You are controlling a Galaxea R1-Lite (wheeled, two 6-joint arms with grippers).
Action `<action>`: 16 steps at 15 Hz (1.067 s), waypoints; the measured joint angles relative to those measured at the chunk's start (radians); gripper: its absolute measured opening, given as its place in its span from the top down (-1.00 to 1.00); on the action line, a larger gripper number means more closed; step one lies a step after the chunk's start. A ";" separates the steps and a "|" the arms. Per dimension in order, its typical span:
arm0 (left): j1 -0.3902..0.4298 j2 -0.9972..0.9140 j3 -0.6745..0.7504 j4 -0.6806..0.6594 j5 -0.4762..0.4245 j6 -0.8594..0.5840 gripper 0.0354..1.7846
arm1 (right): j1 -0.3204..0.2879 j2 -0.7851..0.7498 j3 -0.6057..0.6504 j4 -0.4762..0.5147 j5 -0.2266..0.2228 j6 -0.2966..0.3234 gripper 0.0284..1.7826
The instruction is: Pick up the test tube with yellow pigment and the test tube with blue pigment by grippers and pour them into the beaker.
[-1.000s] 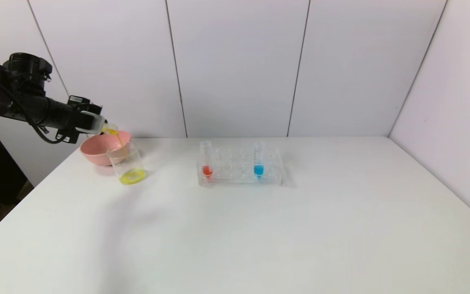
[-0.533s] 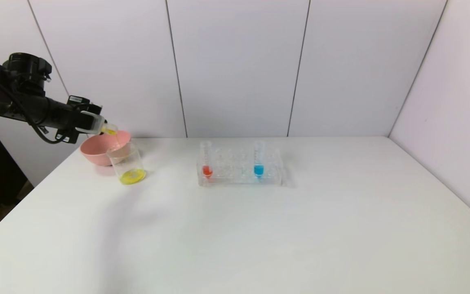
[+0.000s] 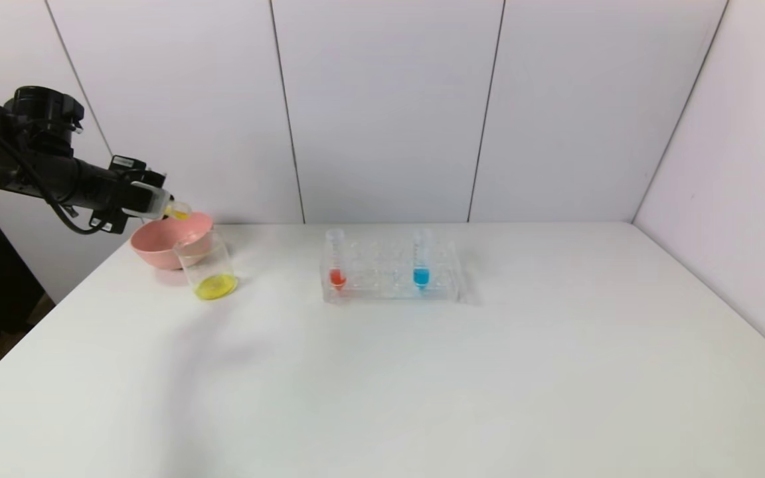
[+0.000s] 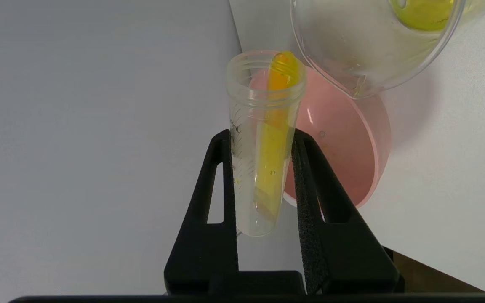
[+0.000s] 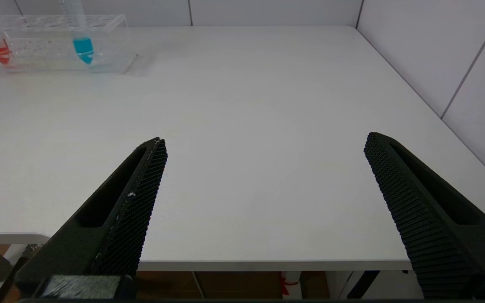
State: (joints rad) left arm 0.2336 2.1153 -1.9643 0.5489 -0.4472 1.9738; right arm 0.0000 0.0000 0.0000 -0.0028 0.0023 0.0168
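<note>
At the far left of the white table, my left gripper clamps the yellow tube between its two black fingers, pads pressed to either side of the barrel. The tube lies tipped close to level, its open threaded mouth reaching out over the pink bowl and toward the rim of the beaker. A streak of yellow liquid runs along the inside of the tube up to the lip. In the head view the tube shows just past the gripper, above the bowl's edge and up and to the left of the beaker. The beaker stands upright on the table, touching or just in front of the bowl, with a pool of yellow liquid at its base.

Mid-table, well apart from the beaker, the clear rack holds the blue tube upright toward its right end and a red tube upright at its left end.

My right gripper is out of the head view; its wrist camera shows its fingers spread wide with nothing between them, low at the table's near edge, the rack and the blue tube far ahead.
</note>
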 joint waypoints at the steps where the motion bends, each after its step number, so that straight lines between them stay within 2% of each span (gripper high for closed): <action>1: 0.000 0.001 0.000 0.000 0.000 0.000 0.56 | 0.000 0.000 0.000 0.000 0.000 0.000 -0.92; 11: -0.001 0.002 -0.001 0.000 0.005 0.005 0.56 | 0.000 0.000 0.000 0.000 0.000 0.000 -0.92; 16: -0.001 0.003 -0.001 0.000 0.036 0.026 0.56 | 0.000 0.000 0.000 0.000 0.000 0.000 -0.92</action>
State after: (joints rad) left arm 0.2328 2.1187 -1.9651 0.5489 -0.4109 2.0002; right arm 0.0000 0.0000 0.0000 -0.0028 0.0028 0.0168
